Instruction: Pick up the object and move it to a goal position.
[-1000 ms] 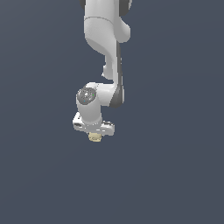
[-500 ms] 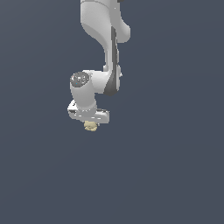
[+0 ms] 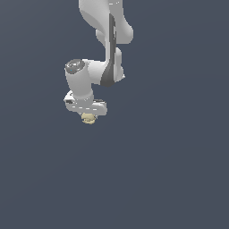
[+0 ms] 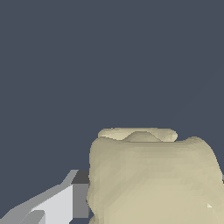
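The gripper is clenched on the object — the beige chunk sits directly under the white hand, with one finger against its side. Step in hand: transport. No goal marker is visible — the next move needs a steady carry without slackening the grasp.

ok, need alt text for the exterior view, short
A white robot arm reaches down from the top of the frame, its gripper closed on a small lumpy beige chunk that pokes out beneath it. Everything sits against a plain dark grey-blue background, with no other items in sight.
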Controlling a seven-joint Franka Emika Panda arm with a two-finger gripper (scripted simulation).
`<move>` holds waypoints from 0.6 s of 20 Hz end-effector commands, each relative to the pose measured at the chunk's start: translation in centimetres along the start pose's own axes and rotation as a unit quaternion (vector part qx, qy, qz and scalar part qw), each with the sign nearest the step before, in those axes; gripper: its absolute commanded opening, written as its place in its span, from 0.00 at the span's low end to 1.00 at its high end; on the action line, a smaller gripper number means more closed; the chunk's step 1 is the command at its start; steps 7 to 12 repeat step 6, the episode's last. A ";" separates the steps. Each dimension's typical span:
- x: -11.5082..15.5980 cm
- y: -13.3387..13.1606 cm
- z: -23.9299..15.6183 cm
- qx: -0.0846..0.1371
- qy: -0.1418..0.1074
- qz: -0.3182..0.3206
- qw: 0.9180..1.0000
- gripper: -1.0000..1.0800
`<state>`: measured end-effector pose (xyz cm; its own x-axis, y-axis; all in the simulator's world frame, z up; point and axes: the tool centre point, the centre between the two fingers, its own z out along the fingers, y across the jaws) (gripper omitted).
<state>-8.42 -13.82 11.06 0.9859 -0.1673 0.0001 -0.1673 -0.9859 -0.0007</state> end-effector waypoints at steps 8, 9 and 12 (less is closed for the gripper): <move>-1.0 0.8 -0.8 0.000 0.000 0.000 1.000 0.00; -1.0 0.8 -0.8 0.000 0.000 0.000 1.000 0.00; -1.0 0.8 -0.8 0.000 0.000 0.000 1.000 0.00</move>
